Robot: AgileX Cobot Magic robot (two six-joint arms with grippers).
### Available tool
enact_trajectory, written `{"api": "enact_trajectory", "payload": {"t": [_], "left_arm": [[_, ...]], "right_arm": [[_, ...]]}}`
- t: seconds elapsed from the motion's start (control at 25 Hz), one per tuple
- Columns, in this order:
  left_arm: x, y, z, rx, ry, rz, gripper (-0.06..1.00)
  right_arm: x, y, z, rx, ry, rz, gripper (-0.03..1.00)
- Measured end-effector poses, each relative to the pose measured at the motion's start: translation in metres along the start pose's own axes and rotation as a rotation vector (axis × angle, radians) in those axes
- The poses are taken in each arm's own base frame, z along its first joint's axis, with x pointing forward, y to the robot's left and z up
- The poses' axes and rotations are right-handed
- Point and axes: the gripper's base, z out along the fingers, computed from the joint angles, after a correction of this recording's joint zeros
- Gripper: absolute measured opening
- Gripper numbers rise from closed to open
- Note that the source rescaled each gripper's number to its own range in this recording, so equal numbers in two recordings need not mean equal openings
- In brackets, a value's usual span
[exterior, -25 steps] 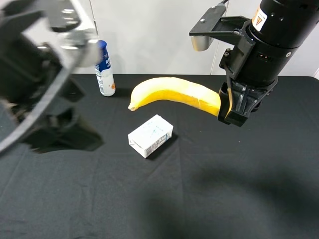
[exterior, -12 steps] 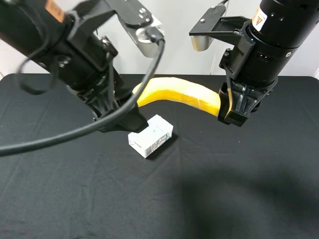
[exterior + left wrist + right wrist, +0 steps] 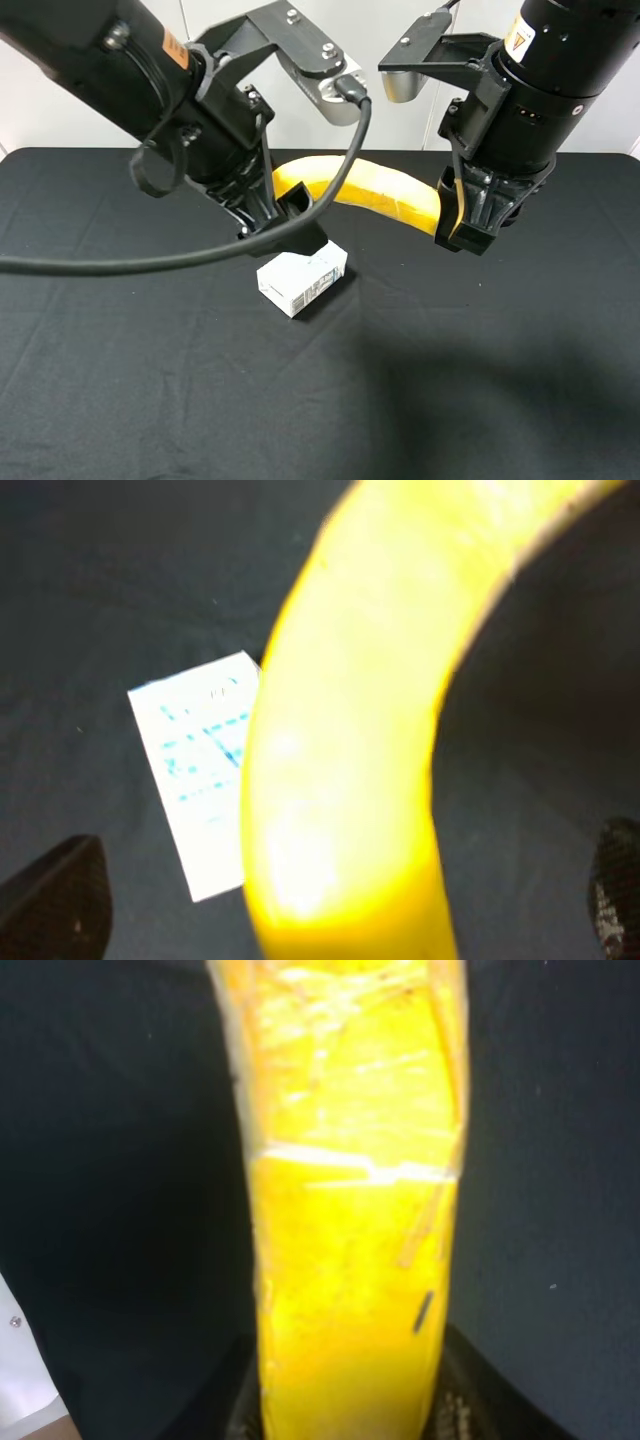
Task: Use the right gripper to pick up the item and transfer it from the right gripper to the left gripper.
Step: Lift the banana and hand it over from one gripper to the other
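The item, a curved yellow banana (image 3: 395, 195), hangs in the air above the black table. My right gripper (image 3: 462, 225) is shut on its right end; in the right wrist view the banana (image 3: 350, 1240) fills the space between the fingers (image 3: 462, 1405). My left gripper (image 3: 290, 212) stands open around the banana's left end. In the left wrist view the banana (image 3: 340, 780) runs between the two wide-apart fingertips (image 3: 55, 905), and I see no contact with either one.
A white carton (image 3: 302, 277) lies on the black tablecloth (image 3: 150, 380) just below the left gripper, and the left wrist view shows this carton (image 3: 195, 770) too. A looping black cable (image 3: 200, 262) hangs from the left arm. A white wall stands behind the table.
The left arm has swept in from the far left to the banana's free end, its open fingers now around it, and it now hides the bottle. The right arm and banana have not moved.
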Motion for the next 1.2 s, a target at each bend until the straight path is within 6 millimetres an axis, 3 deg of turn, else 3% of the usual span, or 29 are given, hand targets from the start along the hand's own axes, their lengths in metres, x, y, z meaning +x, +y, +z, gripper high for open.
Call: {"api": "enact_trajectory", "payload": {"t": [0.32, 0.48, 0.6, 0.68, 0.72, 1.16, 1.2], "left_arm": [[-0.0032, -0.0017, 0.0056, 0.031, -0.028, 0.026, 0.85], [-0.0034, -0.0020, 0.0056, 0.033, -0.030, 0.028, 0.72], [-0.0034, -0.0020, 0.0056, 0.033, -0.030, 0.028, 0.50], [-0.0033, -0.0019, 0.0056, 0.032, -0.029, 0.029, 0.15], [-0.0041, -0.0010, 0.0056, 0.026, -0.038, 0.023, 0.02], [-0.0064, 0.0006, 0.0055, 0.011, -0.062, 0.043, 0.02], [-0.0068, 0.0009, 0.0055, 0.007, -0.067, 0.051, 0.00]], "right_arm": [[0.0000, 0.0000, 0.0000, 0.000, 0.000, 0.002, 0.04], [-0.0001, 0.0000, 0.0000, 0.000, -0.001, 0.003, 0.04], [-0.0001, 0.0000, 0.0000, 0.000, -0.001, 0.003, 0.04], [0.0002, 0.0001, 0.0000, -0.001, 0.002, 0.001, 0.04], [0.0009, 0.0015, 0.0000, -0.016, 0.010, 0.006, 0.04], [0.0007, 0.0020, 0.0000, -0.013, 0.011, 0.010, 0.05], [0.0006, 0.0021, 0.0000, -0.015, 0.010, 0.010, 0.16]]}}
